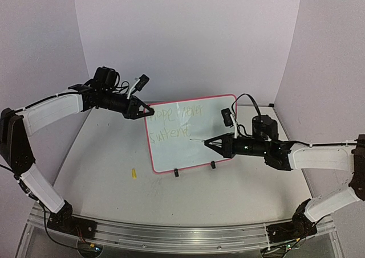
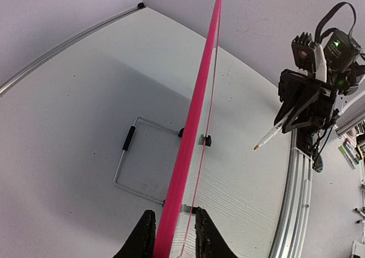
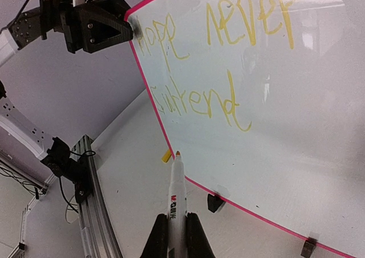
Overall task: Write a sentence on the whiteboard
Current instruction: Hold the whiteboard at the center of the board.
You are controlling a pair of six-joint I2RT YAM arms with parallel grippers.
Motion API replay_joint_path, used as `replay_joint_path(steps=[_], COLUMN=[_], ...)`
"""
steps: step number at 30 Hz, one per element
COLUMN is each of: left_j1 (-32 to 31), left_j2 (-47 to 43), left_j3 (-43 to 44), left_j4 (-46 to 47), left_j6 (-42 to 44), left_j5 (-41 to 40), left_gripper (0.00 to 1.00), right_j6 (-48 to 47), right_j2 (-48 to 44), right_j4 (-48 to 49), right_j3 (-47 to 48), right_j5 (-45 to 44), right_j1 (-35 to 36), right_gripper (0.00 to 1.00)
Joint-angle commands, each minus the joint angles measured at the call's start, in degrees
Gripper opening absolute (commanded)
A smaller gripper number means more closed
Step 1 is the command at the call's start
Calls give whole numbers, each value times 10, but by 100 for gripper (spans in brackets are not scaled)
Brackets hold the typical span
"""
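Note:
The whiteboard [image 1: 194,141] [image 3: 285,138] stands tilted on the table, pink-framed, on two black clip feet [image 1: 176,173]. The sentence [image 1: 175,122] [image 3: 228,58] is in yellow, "Hope never" above "Surrend". My left gripper [image 1: 149,113] [image 2: 174,235] is at the board's top left corner, its jaws closed on either side of the pink frame [image 2: 194,127]. My right gripper [image 1: 206,143] [image 3: 177,235] is shut on a white marker [image 3: 177,195]. The marker's orange tip hangs just off the board face, past the end of the second line.
A small yellow cap [image 1: 134,173] [image 3: 166,155] lies on the table left of the board's lower corner. A wire stand [image 2: 122,172] props the board from behind. The metal rail [image 1: 171,232] runs along the near edge, and purple walls enclose the table.

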State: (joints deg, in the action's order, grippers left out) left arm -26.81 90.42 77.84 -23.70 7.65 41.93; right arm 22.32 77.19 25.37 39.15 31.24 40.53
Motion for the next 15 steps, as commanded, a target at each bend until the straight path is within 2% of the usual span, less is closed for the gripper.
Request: replay_joint_path(steps=[1,10,15], left_j1=[-2,-2,-2], left_j2=[-32,-34,-35], left_j3=[-3,-4,-7], left_j4=[10,-7,-14], left_j6=[24,53,70], left_j5=[9,14,22], left_gripper=[18,1,0], right_j6=[-22,-44,-57], right_j2=[13,17,32], right_j4=[4,-8,-21], right_j3=[36,51,69], right_j5=[28,56,61], right_j1=[3,-20,-19], right_gripper=[0,0,0])
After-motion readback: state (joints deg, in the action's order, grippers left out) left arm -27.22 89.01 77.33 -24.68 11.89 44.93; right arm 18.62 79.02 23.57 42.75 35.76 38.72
